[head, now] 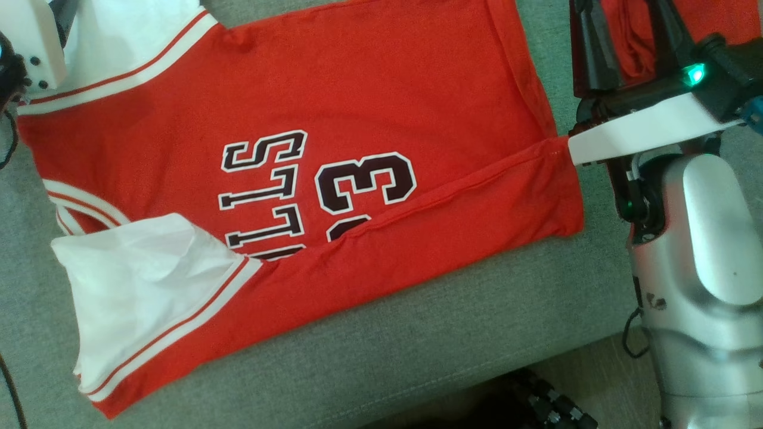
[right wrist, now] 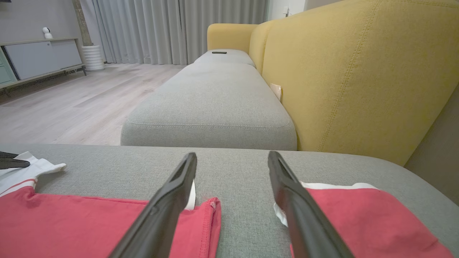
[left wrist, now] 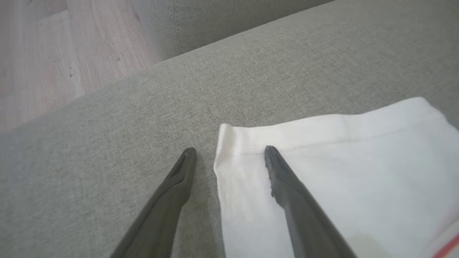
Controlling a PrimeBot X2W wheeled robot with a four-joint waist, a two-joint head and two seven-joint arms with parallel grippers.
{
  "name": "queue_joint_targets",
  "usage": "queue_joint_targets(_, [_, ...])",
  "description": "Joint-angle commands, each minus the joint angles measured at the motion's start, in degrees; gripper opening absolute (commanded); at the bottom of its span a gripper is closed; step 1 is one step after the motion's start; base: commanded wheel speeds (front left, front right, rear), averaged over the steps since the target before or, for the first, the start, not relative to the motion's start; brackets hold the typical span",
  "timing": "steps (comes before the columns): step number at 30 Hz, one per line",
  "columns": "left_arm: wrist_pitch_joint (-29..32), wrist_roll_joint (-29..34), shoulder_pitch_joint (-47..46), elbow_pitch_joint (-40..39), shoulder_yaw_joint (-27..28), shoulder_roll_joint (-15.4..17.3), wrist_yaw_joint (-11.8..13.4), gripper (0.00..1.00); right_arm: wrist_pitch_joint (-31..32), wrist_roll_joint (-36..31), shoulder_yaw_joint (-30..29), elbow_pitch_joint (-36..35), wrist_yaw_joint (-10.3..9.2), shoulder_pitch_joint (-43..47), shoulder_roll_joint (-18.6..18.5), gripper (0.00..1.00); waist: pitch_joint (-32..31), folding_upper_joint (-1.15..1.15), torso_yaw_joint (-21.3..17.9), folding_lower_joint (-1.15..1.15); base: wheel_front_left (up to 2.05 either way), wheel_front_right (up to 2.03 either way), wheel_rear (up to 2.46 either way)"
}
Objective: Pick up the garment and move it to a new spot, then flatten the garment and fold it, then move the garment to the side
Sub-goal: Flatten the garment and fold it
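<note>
The garment (head: pixel 369 89) is a red jersey with white sleeves and dark lettering, lying spread on the grey sofa cushion (head: pixel 417 357). Its near long edge is folded up over part of the lettering. My left gripper (left wrist: pixel 231 150) is open at the far white sleeve (left wrist: pixel 340 172), with one finger over the sleeve's corner and the other over bare cushion. My right gripper (right wrist: pixel 231 157) is open just past the garment's hem corner (right wrist: pixel 200 218), its jaws straddling a strip of bare cushion. In the head view its dark fingers (head: pixel 590 53) rise at the top right.
Another red cloth with white trim (right wrist: pixel 358 222) lies right of the right gripper, also at the head view's top right (head: pixel 715 18). A yellow sofa back (right wrist: pixel 358 71) stands to the right, a second grey seat (right wrist: pixel 215 104) ahead. Wooden floor (left wrist: pixel 43 61) lies beyond the cushion's edge.
</note>
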Motion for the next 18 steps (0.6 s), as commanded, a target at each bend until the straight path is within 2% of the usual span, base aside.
queue_joint_targets(1, [1.08, -1.87, -2.4, -0.37, 0.81, 2.56, 0.07, 1.0, 0.52, 0.44, 0.95, -2.11, -0.05, -1.06, 0.69, 1.0, 0.01, 0.0, -0.11, 0.0, 0.0, 0.0, 0.0])
queue_joint_targets(2, [1.95, -2.97, -2.32, -0.6, 0.33, 2.38, 0.07, 1.0, 0.55, 0.44, 0.9, -2.09, -0.05, -1.07, 0.7, 1.0, 0.0, 0.0, -0.08, 0.0, 0.0, 0.0, 0.0])
queue_joint_targets(3, [2.9, -4.18, -2.21, -1.11, -0.21, 2.21, 0.07, 0.9, 0.59, 0.43, 0.79, -2.07, -0.05, -1.08, 0.7, 1.0, -0.02, 0.0, 0.05, 0.0, 0.0, 0.0, 0.0])
queue_joint_targets(4, [3.68, -5.27, -2.18, -1.73, -0.78, 2.15, 0.07, 0.27, 0.65, 0.41, 0.6, -2.03, -0.05, -1.08, 0.65, 1.0, -0.06, 0.0, 0.28, 0.0, 0.0, 0.0, 0.0])
queue_joint_targets(5, [4.12, -6.18, -2.2, -2.4, -1.37, 2.18, 0.07, 0.0, 0.72, 0.39, 0.38, -1.94, -0.05, -1.09, 0.57, 1.0, -0.15, 0.0, 0.53, 0.0, 0.0, 0.0, 0.0])
queue_joint_targets(8, [2.99, -7.73, -2.35, -4.33, -3.18, 2.33, 0.07, 0.0, 1.16, 0.34, -0.25, -1.3, -0.05, -1.19, 0.16, 1.0, -0.9, 0.0, 1.72, 0.0, 0.0, 0.0, 0.0])
queue_joint_targets(11, [-0.76, -8.7, -2.51, -5.32, -4.18, 1.85, 0.07, 0.0, 2.55, 0.83, -0.49, 0.21, -0.05, -1.58, -0.68, 1.0, -2.36, 0.0, 3.43, 0.0, 0.0, 0.0, 0.0])
queue_joint_targets(15, [-7.15, -10.25, -1.98, -7.33, -5.09, -0.05, 0.07, 0.0, 5.2, 1.63, -0.07, 3.45, -0.05, -2.57, -3.15, 1.0, -5.02, 0.0, 6.73, 0.0, 0.0, 0.0, 0.0])
queue_joint_targets(16, [-7.15, -10.25, -1.98, -7.33, -5.09, -0.05, 0.07, 0.0, 5.2, 1.63, -0.07, 3.45, -0.05, -2.57, -3.15, 1.0, -5.02, 0.0, 6.73, 0.0, 0.0, 0.0, 0.0])
queue_joint_targets(18, [-9.65, -13.39, -0.91, -8.81, -4.15, -1.42, 0.07, 0.0, 6.16, 2.37, -0.17, 5.36, -0.05, -3.15, -4.36, 1.0, -6.48, 0.0, 8.55, 0.0, 0.0, 0.0, 0.0])
